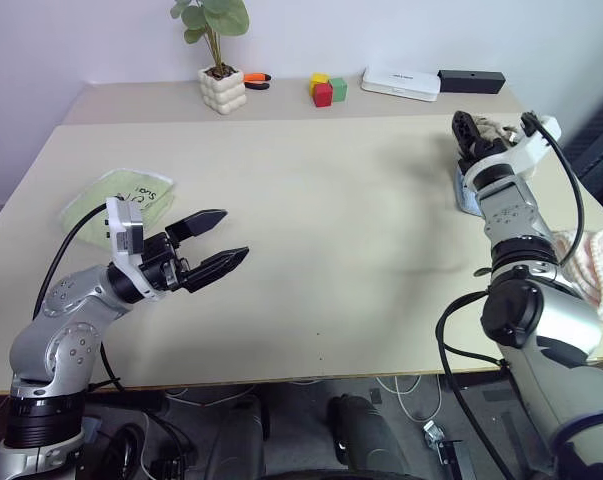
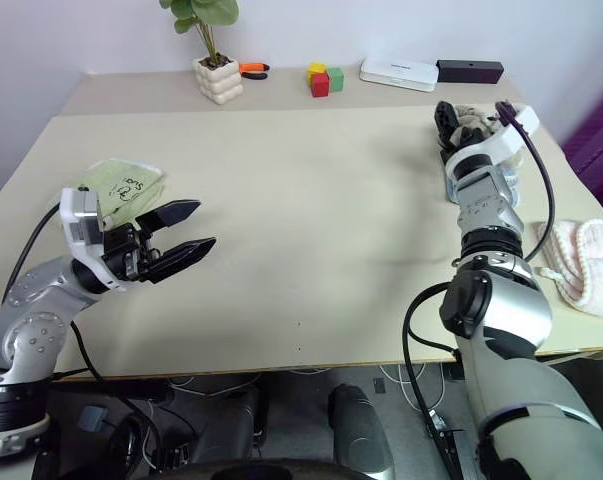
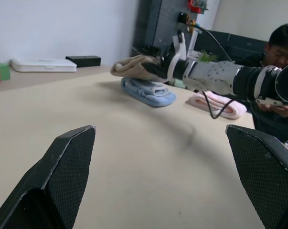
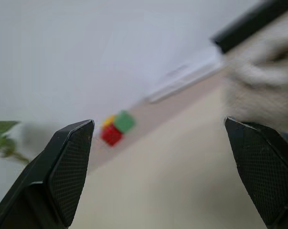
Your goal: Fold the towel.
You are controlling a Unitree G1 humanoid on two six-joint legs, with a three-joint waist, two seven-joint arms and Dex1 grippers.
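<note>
Jaws on both arms were seen spread wide, nothing gripped. L gripper (image 1: 219,243) was held above the desk (image 1: 321,220) at its left side, near a light green towel (image 1: 116,195). R gripper (image 1: 471,128) was raised at the far right, just by the towel (image 3: 134,67). In the head views the towel was mostly hidden behind the R wrist; the L wrist view showed it bunched atop a folded light blue towel (image 3: 148,90), w/ a pink towel (image 3: 218,102) and a person (image 3: 280,71) beyond. Coloured blocks (image 4: 116,128) were caught, blurred, in the R wrist view.
</note>
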